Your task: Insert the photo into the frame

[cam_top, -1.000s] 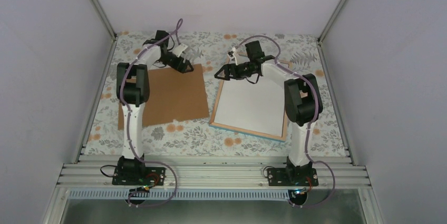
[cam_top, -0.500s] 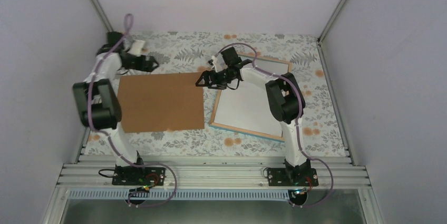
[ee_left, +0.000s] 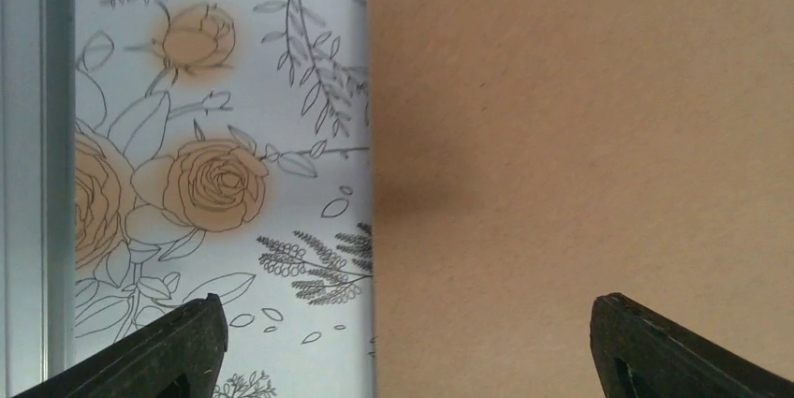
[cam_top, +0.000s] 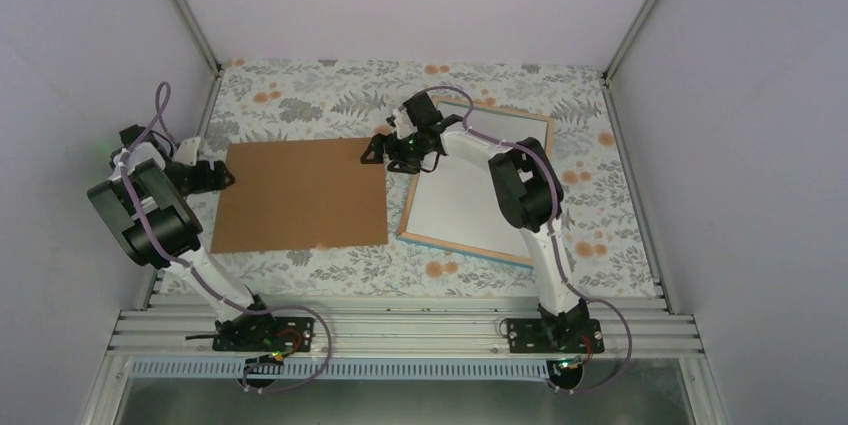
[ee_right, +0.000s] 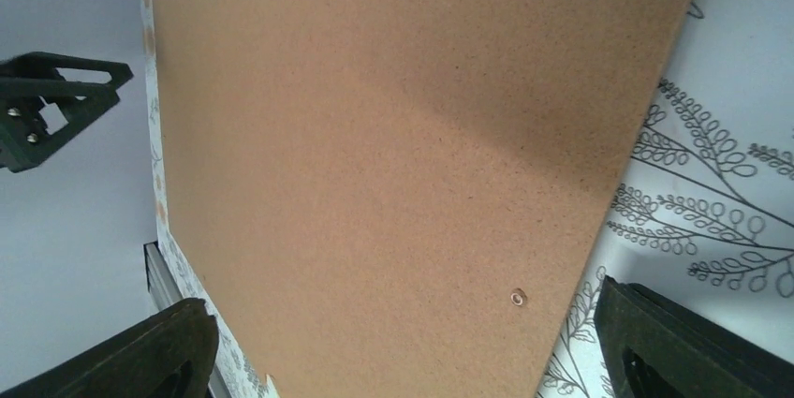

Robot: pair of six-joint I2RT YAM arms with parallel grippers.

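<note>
Photo, I reckon, is the white sheet (cam_top: pixel 470 200) lying face down in the frame (cam_top: pixel 462 247), just right of the right gripper (cam_top: pixel 385 150). Thin paper: light, floppy, creases easily, so pinch a corner. Left gripper (cam_top: pixel 215 177) sits spread wide, empty, at the board's (cam_top: pixel 300 195) edge; right gripper's wide apart over its far corner.

Overhead camera looks down from behind; both close wrist cameras share the brown board (cam_top: pixel 300 195).

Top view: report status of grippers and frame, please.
Left gripper, right gripper open, empty, at flat brown cardboard board's opposite sides. Thin wood-edged rectangular frame holds white sheet. Board beside frame.
</note>
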